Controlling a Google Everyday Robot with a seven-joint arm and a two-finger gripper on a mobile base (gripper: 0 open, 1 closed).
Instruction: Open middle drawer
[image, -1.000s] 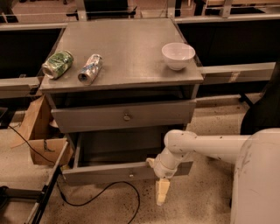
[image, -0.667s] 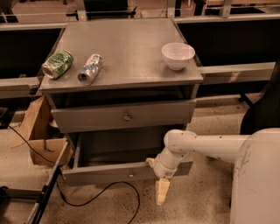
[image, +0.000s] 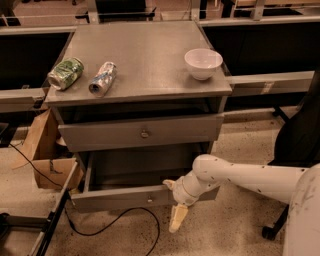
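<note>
Gripper (image: 178, 218) hangs low before the pulled-out middle drawer (image: 110, 200), its right front corner showing below the arm (image: 240, 176); black office chair (image: 300, 135) cut off at right, 1 caster showing.

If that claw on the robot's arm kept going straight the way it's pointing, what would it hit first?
The gripper points down, just in front of the pulled-out middle drawer. Going straight on, it would most likely meet the speckled floor first, though depth is hard to judge.

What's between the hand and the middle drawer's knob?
Only bare front panel, in the camera view. The hand hangs right of and below the knob of the middle drawer; the black cable passes lower left.
</note>
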